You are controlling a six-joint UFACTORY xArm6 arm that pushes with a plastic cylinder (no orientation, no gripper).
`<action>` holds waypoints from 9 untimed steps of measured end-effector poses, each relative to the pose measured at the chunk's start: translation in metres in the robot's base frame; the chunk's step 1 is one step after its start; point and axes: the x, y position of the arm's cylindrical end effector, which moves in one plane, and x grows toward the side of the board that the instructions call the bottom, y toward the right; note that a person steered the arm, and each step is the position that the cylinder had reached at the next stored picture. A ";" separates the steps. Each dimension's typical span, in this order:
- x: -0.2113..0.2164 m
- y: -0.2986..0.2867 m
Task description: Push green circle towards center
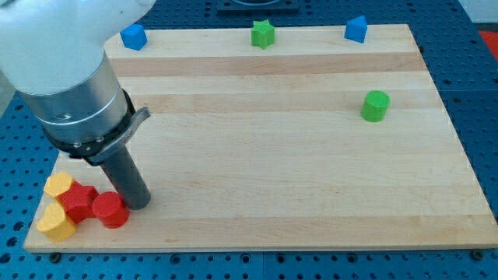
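Camera view: my tip (138,204) rests low at the view's left, touching the red cylinder (110,209) – a bare rod, holding nothing. Beyond lies open board (257,187). The green circle (375,106) stands upper right, well apart – likely light, stiff, quick to slide; push its right side leftward, away from the edge.

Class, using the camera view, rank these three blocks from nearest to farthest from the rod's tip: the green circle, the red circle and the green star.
Measured from my tip:
1. Red circle, right beside the tip at the view's bottom left.
2. Green star, at the view's top edge, near the middle.
3. Green circle, on the view's right side.
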 end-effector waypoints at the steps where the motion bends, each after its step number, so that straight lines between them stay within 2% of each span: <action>1: 0.000 -0.004; 2: 0.000 -0.004; 3: -0.015 0.047; 4: -0.054 0.141; 6: -0.082 0.335; 7: -0.119 0.401; 8: -0.139 0.389; 9: -0.139 0.325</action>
